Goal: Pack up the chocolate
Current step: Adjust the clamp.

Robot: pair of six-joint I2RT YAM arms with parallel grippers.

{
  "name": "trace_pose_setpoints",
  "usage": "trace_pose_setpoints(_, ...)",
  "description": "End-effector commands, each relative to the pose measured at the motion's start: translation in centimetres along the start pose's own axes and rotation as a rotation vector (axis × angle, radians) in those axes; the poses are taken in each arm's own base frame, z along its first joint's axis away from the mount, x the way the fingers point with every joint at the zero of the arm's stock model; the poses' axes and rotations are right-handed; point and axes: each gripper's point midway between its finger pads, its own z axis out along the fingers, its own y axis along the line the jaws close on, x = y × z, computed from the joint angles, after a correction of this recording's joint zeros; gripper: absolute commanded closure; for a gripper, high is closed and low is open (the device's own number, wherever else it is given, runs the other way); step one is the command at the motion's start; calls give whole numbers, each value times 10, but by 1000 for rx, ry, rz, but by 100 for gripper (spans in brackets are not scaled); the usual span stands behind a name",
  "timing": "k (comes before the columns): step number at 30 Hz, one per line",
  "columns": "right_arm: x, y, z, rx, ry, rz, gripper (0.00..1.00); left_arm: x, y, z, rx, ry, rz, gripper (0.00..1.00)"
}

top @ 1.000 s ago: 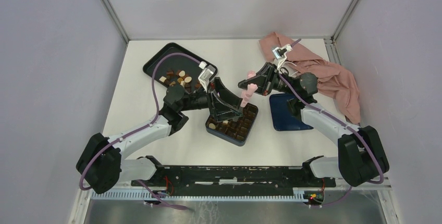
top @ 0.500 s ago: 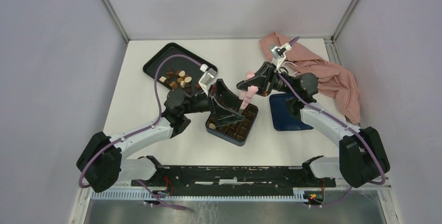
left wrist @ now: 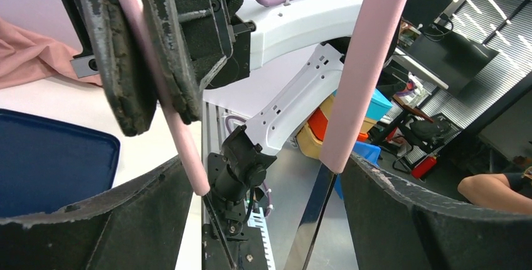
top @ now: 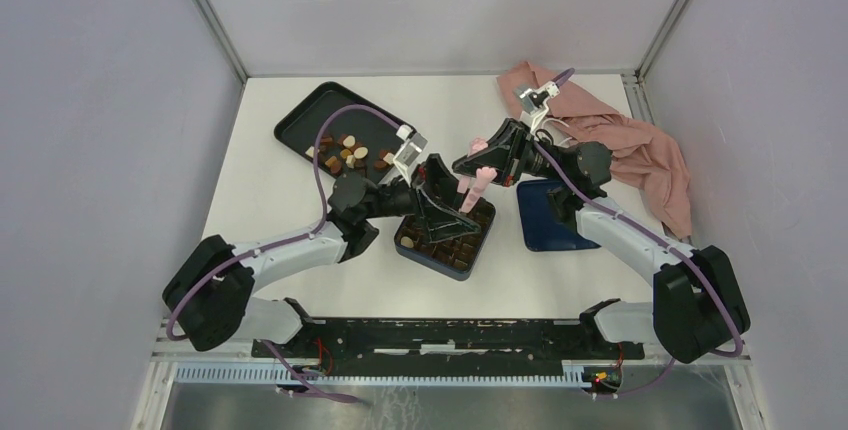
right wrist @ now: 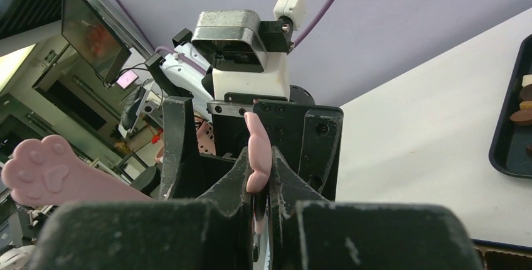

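Chocolate [top: 345, 153] lies left of the left gripper [top: 458, 197], seemingly apart.

Looks like a robotics lab: grey walls [top: 100, 150] boxing in a white table [top: 450, 110], two arms [top: 290, 250] bolted at its near edge; beyond, a monitor [right wrist: 88, 31], coloured bins [left wrist: 376, 103], window blinds [left wrist: 502, 28].
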Motion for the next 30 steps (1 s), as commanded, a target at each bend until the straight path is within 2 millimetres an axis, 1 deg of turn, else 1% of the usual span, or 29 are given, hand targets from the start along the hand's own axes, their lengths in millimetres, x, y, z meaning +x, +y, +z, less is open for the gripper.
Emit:
trace_pose_setpoints(1, -22, 26, 5, -47, -53, -60, 91, -21, -12, 8, 41, -81, 82, 12)
trace_pose_setpoints(5, -21, 25, 5, -44, -50, -64, 91, -24, -10, 4, 4, -124, 148, 12)
trace_pose_setpoints(9, -18, 23, 4, -39, -47, -68, 91, -29, -11, -2, -27, -178, 209, 17)
trace_pose_setpoints(11, -20, 25, 4, -44, -46, -75, 91, -28, -12, -5, -29, -187, 224, 18)
trace_pose_setpoints(17, -23, 29, 5, -54, -45, -87, 90, -19, -6, -13, -67, -182, 232, 17)
trace_pose_setpoints(21, -22, 28, 5, -53, -45, -85, 90, -19, -7, -9, -56, -199, 237, 17)
trace_pose_setpoints(27, -20, 28, 4, -51, -44, -83, 89, -27, -22, 0, 4, -254, 295, 21)
trace_pose_setpoints(30, -21, 29, 4, -52, -44, -85, 89, -27, -22, 1, -4, -257, 314, 23)
